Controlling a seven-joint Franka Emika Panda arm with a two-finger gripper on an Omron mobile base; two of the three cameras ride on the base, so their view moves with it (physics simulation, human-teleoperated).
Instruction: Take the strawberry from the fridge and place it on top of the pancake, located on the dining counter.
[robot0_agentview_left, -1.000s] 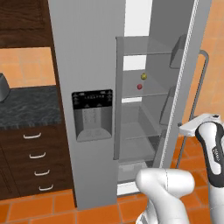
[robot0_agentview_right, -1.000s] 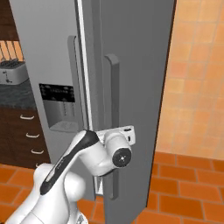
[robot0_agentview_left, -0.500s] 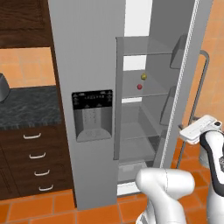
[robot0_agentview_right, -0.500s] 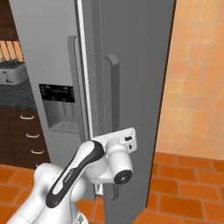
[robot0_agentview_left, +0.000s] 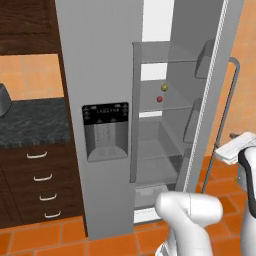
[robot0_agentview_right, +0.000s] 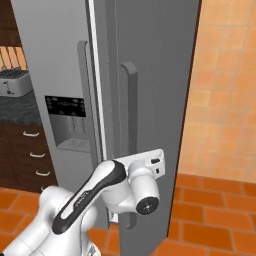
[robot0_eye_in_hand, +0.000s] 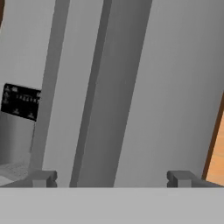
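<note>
Strawberry (robot0_agentview_left: 159, 99), a tiny dark-red berry, sits on a clear glass shelf (robot0_agentview_left: 165, 106) inside the open right half of the fridge (robot0_agentview_left: 100, 100). Just above and to the right of it on the same shelf is a small yellowish-olive ball (robot0_agentview_left: 164, 87). More clear shelves run above and below, and the fridge door (robot0_agentview_left: 210, 95) stands swung open to the right, with bins on its inner face and a long vertical handle (robot0_agentview_left: 223, 112) on its outer edge. The closed left half of the fridge carries a black dispenser panel (robot0_agentview_left: 105, 131). To the left stands a dark-topped surface (robot0_agentview_left: 30, 122) over dark wooden drawers (robot0_agentview_left: 40, 187) with pale handles. The floor (robot0_agentview_left: 45, 237) is orange tile.

Outside the open door, the gripper (robot0_eye_in_hand: 109, 178) faces the door's grey outer face near the handle, its two dark fingertips (robot0_eye_in_hand: 41, 178) spread wide apart with nothing between them. It is well apart from the strawberry, on the other side of the door.
</note>
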